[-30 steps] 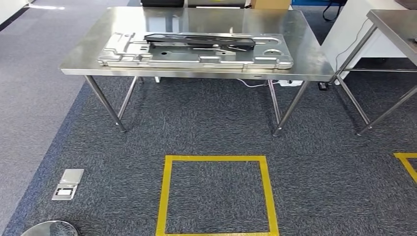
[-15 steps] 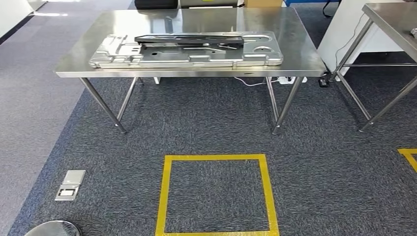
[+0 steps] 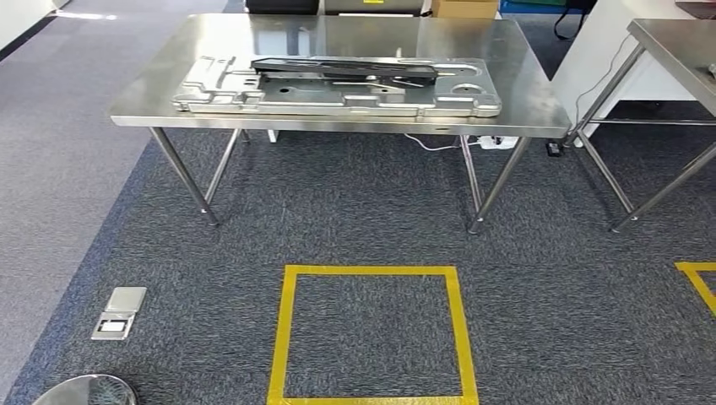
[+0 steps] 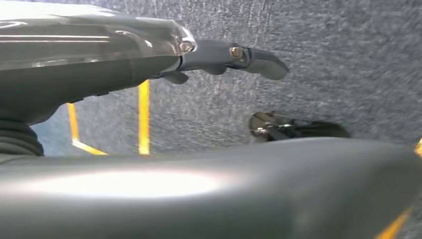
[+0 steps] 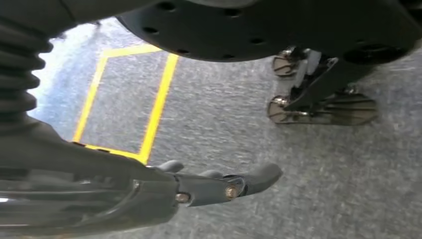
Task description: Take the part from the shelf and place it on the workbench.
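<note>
Ahead, a long dark grey metal part (image 3: 342, 70) is seen lying on a large silver stamped panel (image 3: 338, 93) on the stainless steel worktop (image 3: 540, 105). A yellow tape square (image 3: 372, 334) is marked on the grey carpet (image 3: 338, 211) between. Left hand (image 4: 234, 57) and right hand (image 5: 224, 186) are shown extended, empty, above the carpet.

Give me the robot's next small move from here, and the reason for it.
Probably turn to find the shelf: both hands, left hand and right hand, hang empty over grey carpet, and the steel workbench ahead already carries a flat grey metal panel.
</note>
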### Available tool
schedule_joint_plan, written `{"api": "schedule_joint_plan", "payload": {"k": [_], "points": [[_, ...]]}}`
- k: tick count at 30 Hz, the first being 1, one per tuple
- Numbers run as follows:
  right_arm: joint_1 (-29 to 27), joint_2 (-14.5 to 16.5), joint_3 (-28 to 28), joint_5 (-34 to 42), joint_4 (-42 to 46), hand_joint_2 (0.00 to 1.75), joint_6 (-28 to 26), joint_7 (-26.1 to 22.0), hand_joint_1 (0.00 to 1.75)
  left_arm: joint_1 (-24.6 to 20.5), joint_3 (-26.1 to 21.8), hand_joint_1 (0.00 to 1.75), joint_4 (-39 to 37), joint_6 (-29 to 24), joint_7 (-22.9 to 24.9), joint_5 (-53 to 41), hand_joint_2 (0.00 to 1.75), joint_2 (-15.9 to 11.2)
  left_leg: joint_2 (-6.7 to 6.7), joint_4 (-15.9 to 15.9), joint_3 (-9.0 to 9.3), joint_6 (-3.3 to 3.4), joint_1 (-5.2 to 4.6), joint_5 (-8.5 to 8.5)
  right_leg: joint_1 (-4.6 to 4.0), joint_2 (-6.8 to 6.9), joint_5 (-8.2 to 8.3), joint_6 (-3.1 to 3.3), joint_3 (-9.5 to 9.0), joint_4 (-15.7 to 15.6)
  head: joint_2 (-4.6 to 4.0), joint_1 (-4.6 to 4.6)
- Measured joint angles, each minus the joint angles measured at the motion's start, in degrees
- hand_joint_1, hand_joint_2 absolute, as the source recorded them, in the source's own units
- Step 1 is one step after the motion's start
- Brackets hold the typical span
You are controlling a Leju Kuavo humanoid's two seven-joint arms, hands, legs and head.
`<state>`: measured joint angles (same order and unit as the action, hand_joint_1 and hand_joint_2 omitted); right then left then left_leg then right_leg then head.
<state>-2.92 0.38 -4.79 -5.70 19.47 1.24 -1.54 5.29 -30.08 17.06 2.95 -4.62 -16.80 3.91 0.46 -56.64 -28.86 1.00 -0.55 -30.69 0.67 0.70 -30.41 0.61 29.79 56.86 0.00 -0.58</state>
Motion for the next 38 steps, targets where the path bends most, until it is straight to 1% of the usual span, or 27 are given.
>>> {"api": "schedule_joint_plan", "payload": {"k": [2, 5, 6, 7, 12, 16, 20, 25, 38], "points": [[-0.81, -0.08, 0.46, 0.71, 0.40, 0.00, -0.14, 0.22, 0.00, 0.20, 3.57, 0.00, 0.11, -0.41, 0.60, 2.20, 0.00, -0.33, 0.05, -0.19, -0.04, 0.19, -0.09, -0.10, 0.07, -0.06, 0.10, -0.28, 0.00, -0.03, 0.00, 0.00], [-1.81, -0.16, 1.10, 1.78, 0.81, 0.00, -0.46, 0.40, 0.00, 0.59, 8.76, 0.00, 0.66, -1.00, 1.42, 5.50, 0.00, -0.90, 0.05, -0.41, -0.11, 0.40, -0.19, -0.20, 0.20, -0.07, 0.12, -1.24, -0.02, -0.07, 0.00, 0.00], [-2.08, -0.16, 1.37, 2.16, 0.93, 0.00, -0.54, 0.46, 0.00, 0.77, 10.47, 0.00, 0.90, -1.19, 1.71, 6.60, 0.00, -1.11, 0.05, -0.46, -0.13, 0.45, -0.21, -0.22, 0.23, -0.07, 0.11, -1.48, -0.02, -0.08, 0.00, -0.01], [-2.36, -0.16, 1.64, 2.50, 1.07, 0.00, -0.59, 0.55, 0.00, 0.95, 12.19, 0.00, 1.14, -1.41, 2.00, 7.74, 0.00, -1.32, 0.05, -0.48, -0.14, 0.48, -0.22, -0.24, 0.25, -0.06, 0.11, -1.58, -0.01, -0.08, 0.00, -0.01], [-3.71, -0.16, 2.74, 4.38, 1.68, 0.00, -0.79, 1.16, 0.00, 1.85, 20.26, 0.00, 2.40, -2.37, 3.50, 13.37, 0.00, -2.21, 0.05, -0.49, -0.13, 0.50, -0.16, -0.24, 0.20, -0.05, 0.10, -1.65, 0.02, -0.04, -0.01, -0.01], [-4.36, -0.19, 3.29, 5.34, 2.08, 0.00, -0.91, 1.40, 0.00, 2.23, 24.52, 0.00, 3.02, -2.93, 4.19, 16.28, 0.00, -2.60, 0.05, -0.49, -0.13, 0.50, -0.07, -0.24, 0.14, -0.05, 0.08, -1.66, 0.06, 0.02, 0.00, -0.01], [-4.55, -0.24, 3.47, 5.56, 2.18, 0.00, -0.91, 1.41, 0.00, 2.43, 26.59, 0.00, 3.37, -2.95, 4.27, 16.75, 0.00, -2.77, 0.05, -0.48, -0.13, 0.48, -0.02, -0.23, 0.12, -0.05, 0.06, -1.64, 0.07, 0.06, 0.00, -0.01], [-4.76, -0.26, 3.52, 5.59, 2.24, 0.00, -0.91, 1.40, 0.00, 2.56, 27.82, 0.00, 3.50, -2.95, 4.27, 16.80, 0.00, -2.89, 0.05, -0.48, -0.13, 0.46, -0.02, -0.22, 0.06, -0.05, 0.06, -1.63, 0.07, 0.08, 0.00, -0.01], [-4.91, -0.27, 3.84, 5.59, 2.52, 0.00, -0.91, 1.40, 0.00, 2.66, 28.60, 0.00, 3.81, -2.95, 4.27, 16.80, 0.00, -3.03, 0.05, -0.48, -0.13, 0.46, -0.03, -0.22, 0.08, -0.05, 0.06, -1.63, 0.07, 0.08, 0.00, -0.01]]}}
